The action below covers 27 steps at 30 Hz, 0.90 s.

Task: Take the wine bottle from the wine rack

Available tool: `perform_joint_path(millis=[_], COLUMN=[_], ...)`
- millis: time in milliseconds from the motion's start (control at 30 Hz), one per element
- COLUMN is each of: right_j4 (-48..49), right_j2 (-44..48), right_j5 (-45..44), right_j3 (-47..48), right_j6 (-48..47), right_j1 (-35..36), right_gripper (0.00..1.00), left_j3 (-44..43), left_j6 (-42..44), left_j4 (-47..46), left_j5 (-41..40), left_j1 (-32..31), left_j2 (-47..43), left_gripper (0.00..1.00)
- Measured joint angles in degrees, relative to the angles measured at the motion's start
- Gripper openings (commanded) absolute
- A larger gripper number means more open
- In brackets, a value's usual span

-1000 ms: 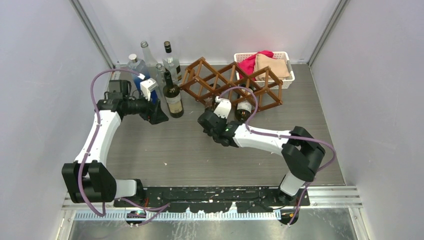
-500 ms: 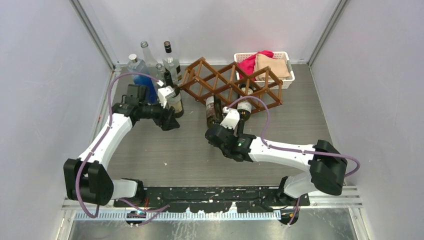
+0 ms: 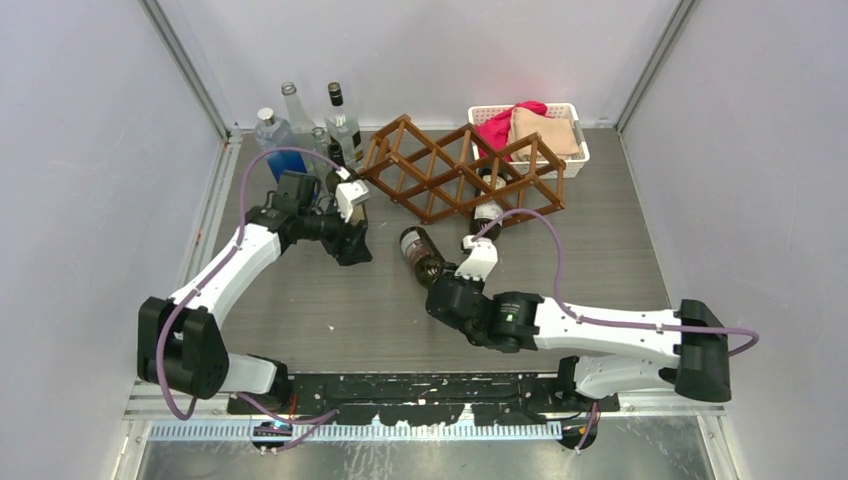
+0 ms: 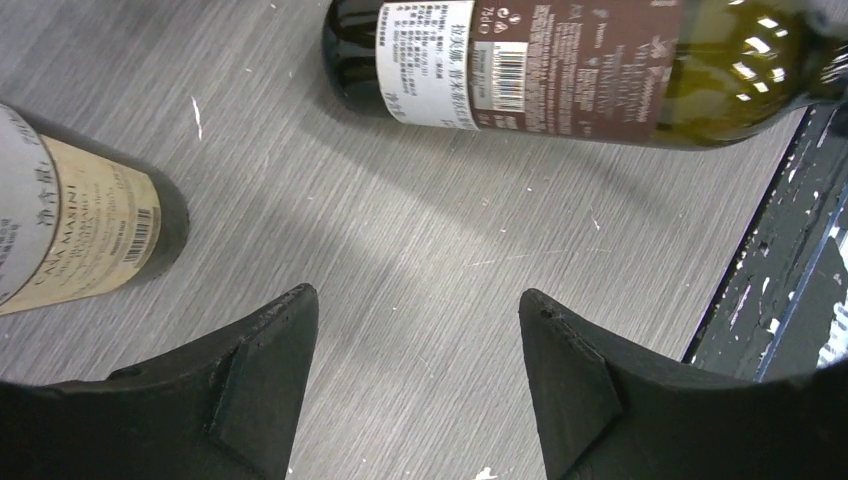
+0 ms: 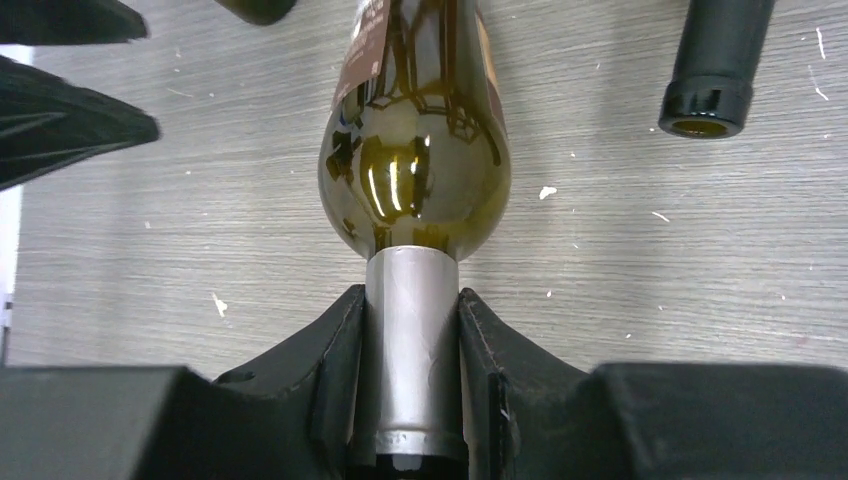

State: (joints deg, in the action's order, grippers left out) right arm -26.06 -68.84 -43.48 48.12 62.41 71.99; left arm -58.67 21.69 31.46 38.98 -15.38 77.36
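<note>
The brown wooden wine rack (image 3: 455,168) stands at the back middle. My right gripper (image 3: 449,287) is shut on the silver foil neck (image 5: 412,330) of a dark green wine bottle (image 3: 420,251). The bottle is out of the rack, tilted with its neck raised, its base pointing towards the rack. It also shows in the right wrist view (image 5: 415,150) and the left wrist view (image 4: 560,65). My left gripper (image 3: 353,246) is open and empty just left of the bottle, with bare table between its fingers (image 4: 255,370). A second bottle (image 3: 488,211) remains in the rack, its mouth towards me (image 5: 705,105).
A dark labelled bottle (image 4: 80,230) stands right by my left gripper. Several more bottles (image 3: 290,120) stand at the back left corner. A white basket (image 3: 578,112) with red and tan cloths sits behind the rack's right end. Grey walls close in both sides.
My right arm drew the wine bottle out of the rack towards the near edge. My left gripper moved right, past the standing bottle, towards the drawn-out bottle.
</note>
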Motion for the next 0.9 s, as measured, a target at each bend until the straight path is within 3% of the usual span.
perform_joint_path(millis=[133, 367, 633, 900], right_j4=[-2.7, -6.7, -15.3, -19.0], right_j2=[4.6, 7.4, 5.1, -3.2], right_j5=[-1.5, -1.5, 4.1, 11.9], right_j3=[-0.2, 1.1, 14.7, 30.0], right_j6=[1.6, 0.6, -8.1, -15.5], right_j1=[1.4, 1.8, 1.8, 1.8], right_gripper=[0.01, 0.01, 0.01, 0.01], left_j3=[-0.3, -5.8, -12.0, -2.9], left_j6=[0.3, 7.3, 20.5, 18.9], left_j4=[0.5, 8.9, 21.8, 12.8], left_j5=[-0.5, 0.3, 7.0, 9.3], left_j1=[-0.7, -1.0, -2.4, -10.1], left_j2=[1.2, 0.3, -10.6, -21.6], left_gripper=[0.79, 0.99, 1.0, 1.0])
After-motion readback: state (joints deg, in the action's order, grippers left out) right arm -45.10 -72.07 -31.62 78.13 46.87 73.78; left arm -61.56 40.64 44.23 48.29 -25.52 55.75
